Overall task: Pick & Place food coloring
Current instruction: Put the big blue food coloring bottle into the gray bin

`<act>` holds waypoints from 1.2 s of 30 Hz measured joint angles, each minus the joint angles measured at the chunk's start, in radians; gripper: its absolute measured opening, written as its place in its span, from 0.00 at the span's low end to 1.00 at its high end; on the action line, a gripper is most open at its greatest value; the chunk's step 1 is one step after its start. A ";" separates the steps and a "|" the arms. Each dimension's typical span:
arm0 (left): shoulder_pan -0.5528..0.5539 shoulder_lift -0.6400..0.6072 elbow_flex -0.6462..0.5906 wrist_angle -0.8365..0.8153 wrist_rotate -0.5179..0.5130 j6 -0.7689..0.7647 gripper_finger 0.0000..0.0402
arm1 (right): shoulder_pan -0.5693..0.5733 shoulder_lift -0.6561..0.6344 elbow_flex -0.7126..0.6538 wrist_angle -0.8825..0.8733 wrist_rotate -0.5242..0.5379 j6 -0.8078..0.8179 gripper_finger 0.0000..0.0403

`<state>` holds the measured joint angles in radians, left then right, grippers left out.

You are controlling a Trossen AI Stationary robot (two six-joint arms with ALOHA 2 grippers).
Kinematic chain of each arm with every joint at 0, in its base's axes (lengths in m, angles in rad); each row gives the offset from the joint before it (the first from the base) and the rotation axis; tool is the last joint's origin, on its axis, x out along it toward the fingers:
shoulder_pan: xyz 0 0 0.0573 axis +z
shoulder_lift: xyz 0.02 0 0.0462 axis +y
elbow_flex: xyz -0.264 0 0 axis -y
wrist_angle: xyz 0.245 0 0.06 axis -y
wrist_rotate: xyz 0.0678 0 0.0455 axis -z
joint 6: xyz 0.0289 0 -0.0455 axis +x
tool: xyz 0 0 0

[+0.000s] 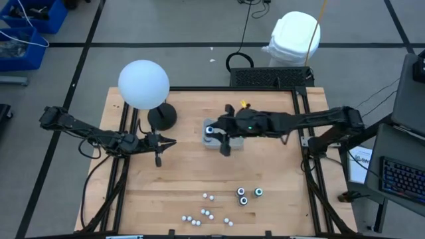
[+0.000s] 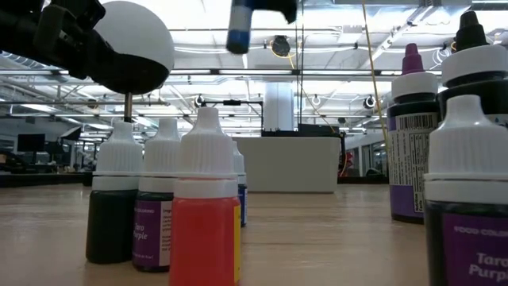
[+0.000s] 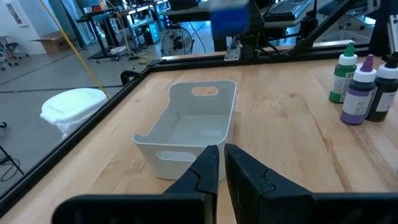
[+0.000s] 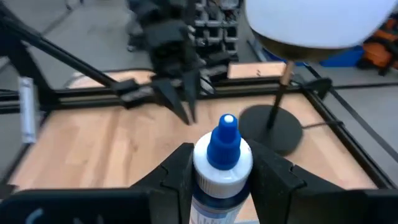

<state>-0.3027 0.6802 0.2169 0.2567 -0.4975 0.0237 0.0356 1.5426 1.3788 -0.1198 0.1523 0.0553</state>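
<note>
A food coloring bottle [image 4: 222, 155] with a blue tip and a white collar stands between the fingers of my right gripper [image 4: 222, 180], up in the air over the left end of the grey tray [image 1: 222, 141]. It also shows from above [image 1: 210, 130] and as a blur at the top of the low view [image 2: 238, 28]. Several tiny white-capped bottles [image 1: 206, 214] and three bigger dark ones [image 1: 247, 194] stand on their bases near the table's front edge. My left gripper [image 1: 169, 141] waits shut, left of the tray, pointing at it. My right gripper pinches the bottle's upper body, just under the white collar [image 4: 219, 182], between its two fingers [image 4: 177, 177]. They reach in about level from the table's right side. The bottle stands upright, tip up, lifted clear above the tray.
A lamp with a white globe [image 1: 143, 84] and a round black base [image 1: 162, 117] stands at the far left, close to the tray. The tray [image 3: 186, 127] has nothing in it. Bare wood lies between the tray and the bottles at the front.
</note>
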 joint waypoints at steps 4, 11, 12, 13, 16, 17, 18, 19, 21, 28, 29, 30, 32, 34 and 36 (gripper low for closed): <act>0.000 0.000 0.000 0.003 0.000 0.005 0.09 | -0.031 0.045 0.000 0.005 0.050 -0.023 0.28; 0.000 0.000 0.000 0.001 0.000 0.006 0.09 | -0.077 0.161 0.000 0.132 0.080 -0.033 0.27; 0.000 0.000 0.000 0.002 0.000 0.005 0.09 | -0.083 0.174 0.000 0.130 0.080 -0.039 0.28; 0.000 0.000 0.000 0.001 -0.001 0.005 0.09 | -0.092 0.185 0.000 0.129 0.080 -0.041 0.27; 0.000 0.000 0.000 0.002 -0.001 0.004 0.09 | -0.120 0.198 0.000 0.115 0.080 -0.036 0.27; 0.000 0.000 0.000 0.002 -0.001 0.004 0.09 | -0.130 0.203 0.000 0.122 0.081 -0.032 0.27; 0.000 0.000 0.000 0.002 0.000 0.005 0.09 | -0.139 0.207 0.000 0.122 0.081 -0.031 0.27; 0.000 0.000 0.000 0.002 0.000 0.008 0.09 | -0.146 0.212 0.000 0.115 0.081 -0.031 0.27; 0.000 0.000 0.000 0.002 -0.001 0.009 0.09 | -0.159 0.223 0.000 0.115 0.079 -0.030 0.27; 0.000 0.000 0.000 0.001 -0.001 0.017 0.09 | -0.174 0.219 -0.051 0.117 0.079 -0.026 0.27; 0.000 0.000 0.000 0.001 -0.001 0.017 0.09 | -0.174 0.218 -0.070 0.134 0.079 -0.019 0.27; 0.000 0.000 0.000 0.001 -0.001 0.017 0.09 | -0.174 0.218 -0.087 0.163 0.078 -0.016 0.27; 0.000 0.000 0.000 0.001 -0.001 0.017 0.09 | -0.174 0.216 -0.132 0.238 0.078 -0.012 0.27; 0.000 0.000 0.000 0.001 -0.001 0.017 0.09 | -0.174 0.216 -0.178 0.306 0.078 -0.011 0.27; 0.000 0.000 0.000 0.001 -0.001 0.017 0.09 | -0.174 0.218 -0.215 0.354 0.078 -0.011 0.27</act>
<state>-0.3027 0.6800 0.2169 0.2577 -0.4980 0.0406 -0.1383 1.7607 1.1640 0.2344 0.2306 0.0441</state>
